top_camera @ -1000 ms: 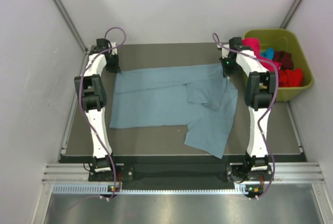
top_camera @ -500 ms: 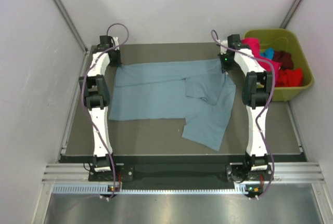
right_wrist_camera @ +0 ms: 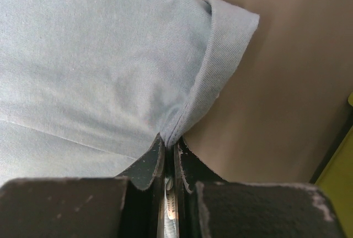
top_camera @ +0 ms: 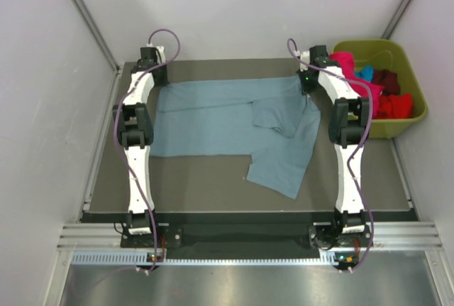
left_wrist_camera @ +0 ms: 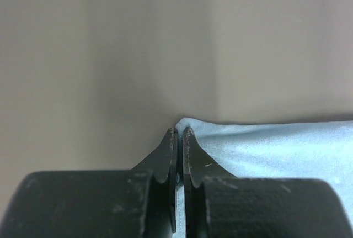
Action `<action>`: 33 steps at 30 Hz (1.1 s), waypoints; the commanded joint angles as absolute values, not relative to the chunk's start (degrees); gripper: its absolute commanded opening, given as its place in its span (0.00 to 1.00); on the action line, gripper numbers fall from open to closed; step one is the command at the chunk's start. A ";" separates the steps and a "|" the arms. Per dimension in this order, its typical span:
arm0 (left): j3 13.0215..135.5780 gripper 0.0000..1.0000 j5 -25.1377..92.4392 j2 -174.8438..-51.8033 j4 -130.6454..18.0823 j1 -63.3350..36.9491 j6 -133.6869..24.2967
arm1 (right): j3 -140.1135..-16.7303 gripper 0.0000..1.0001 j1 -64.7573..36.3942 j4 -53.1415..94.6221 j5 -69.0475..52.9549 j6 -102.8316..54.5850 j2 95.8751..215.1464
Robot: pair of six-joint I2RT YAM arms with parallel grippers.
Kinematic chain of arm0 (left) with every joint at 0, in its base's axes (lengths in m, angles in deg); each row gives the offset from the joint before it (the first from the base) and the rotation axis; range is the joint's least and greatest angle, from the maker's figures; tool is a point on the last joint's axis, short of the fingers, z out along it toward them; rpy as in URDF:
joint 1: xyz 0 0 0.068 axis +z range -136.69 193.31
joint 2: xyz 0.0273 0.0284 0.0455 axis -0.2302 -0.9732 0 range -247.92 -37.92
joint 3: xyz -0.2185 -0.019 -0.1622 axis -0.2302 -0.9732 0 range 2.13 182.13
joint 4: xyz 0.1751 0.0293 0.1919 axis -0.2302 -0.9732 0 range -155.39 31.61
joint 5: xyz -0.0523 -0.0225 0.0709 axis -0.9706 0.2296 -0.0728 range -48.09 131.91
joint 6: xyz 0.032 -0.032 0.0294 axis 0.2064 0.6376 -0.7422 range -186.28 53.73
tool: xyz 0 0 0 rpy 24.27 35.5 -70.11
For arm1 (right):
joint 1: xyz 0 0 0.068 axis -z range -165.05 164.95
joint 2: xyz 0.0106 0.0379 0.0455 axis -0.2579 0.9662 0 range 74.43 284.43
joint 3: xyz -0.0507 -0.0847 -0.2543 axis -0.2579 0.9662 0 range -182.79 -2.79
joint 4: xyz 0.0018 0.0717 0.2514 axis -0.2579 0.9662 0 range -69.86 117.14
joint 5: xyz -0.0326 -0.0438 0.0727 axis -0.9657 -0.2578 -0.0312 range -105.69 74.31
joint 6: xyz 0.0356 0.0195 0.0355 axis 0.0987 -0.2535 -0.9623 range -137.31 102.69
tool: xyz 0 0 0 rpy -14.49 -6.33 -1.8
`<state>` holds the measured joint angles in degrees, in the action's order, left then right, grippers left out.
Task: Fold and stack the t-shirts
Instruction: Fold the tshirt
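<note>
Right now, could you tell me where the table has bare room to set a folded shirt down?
The brown table mat is bare along its near edge, clear of the large grey-blue t-shirt. The olive-green plastic bin is crowded.

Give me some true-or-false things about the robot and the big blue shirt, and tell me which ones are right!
The left gripper is pinching a corner of the grey-blue t-shirt. True.
The right gripper is open and holding nothing. False: it is shut on the shirt's edge too.
The grey-blue t-shirt lies inside the green bin. False: it is spread on the table.
The green bin holds other t-shirts, pink, red and maroon. True.
</note>
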<state>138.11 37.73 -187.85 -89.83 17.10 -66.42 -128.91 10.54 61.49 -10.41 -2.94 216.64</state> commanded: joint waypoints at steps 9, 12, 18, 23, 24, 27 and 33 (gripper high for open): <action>138.98 0.32 40.15 -188.39 -87.48 16.03 -66.45 | -129.53 0.20 8.97 58.99 -12.52 -1.67 216.82; 137.22 0.55 43.93 -186.11 -88.00 15.86 -67.06 | -126.72 0.57 8.88 58.99 -13.83 -0.87 214.10; 134.32 0.58 47.54 -178.04 -90.11 15.94 -68.82 | -122.24 0.73 9.23 59.17 -13.76 -1.31 203.23; 126.69 0.57 48.68 -168.54 -90.90 15.86 -69.61 | -115.31 0.75 9.14 59.34 -10.51 -2.28 192.05; 125.11 0.57 49.38 -165.48 -91.69 15.94 -69.35 | -113.72 0.75 8.97 59.78 -9.72 -1.93 188.37; 116.94 0.57 49.74 -158.70 -94.32 16.03 -67.34 | -104.42 0.76 8.36 59.96 -6.73 1.40 180.03; 97.24 0.50 39.39 -147.53 -97.84 16.56 -62.68 | -80.95 0.70 7.30 57.41 -1.19 9.84 166.56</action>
<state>102.77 45.22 -150.64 -93.50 16.25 -65.89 -88.02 8.46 57.84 -4.92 4.84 168.60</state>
